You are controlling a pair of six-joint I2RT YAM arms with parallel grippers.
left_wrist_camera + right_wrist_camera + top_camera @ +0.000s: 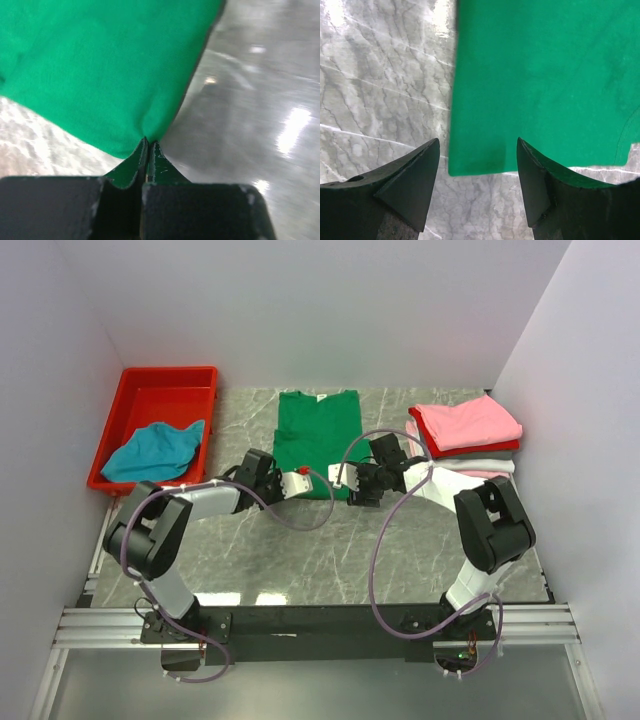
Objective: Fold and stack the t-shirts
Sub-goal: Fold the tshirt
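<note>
At the upper left of the top view we see one red tray (112, 435) holding one teal-blue shirt (155, 450) in a loose heap, presumably waiting its turn. Right of it, low in the middle, the left pincer (303, 483) is pressed together on the near left corner of the green shirt (315, 430). Its wrist view shows the cloth gathered into a peak where the tips nip it, and we judge this grip is meant to carry the hem over in a fold. The single green shirt lies flat at the upper centre of the bench (330, 560), its neck label at the far edge and its sides seemingly already tucked in. Just right of the first pincer, the right pincer (338, 478) is spread, its tips standing either side of the other near corner without gripping it. We read that as lining up for a matching hold. At the upper right sits the finished stack, set aside so that folded shirts stay out of the way: a pink shirt (468, 422) on top, a red shirt (470, 450) under it, then a whitish shirt (480, 465). That makes at least three, as the lower layers are hard to separate.
</note>
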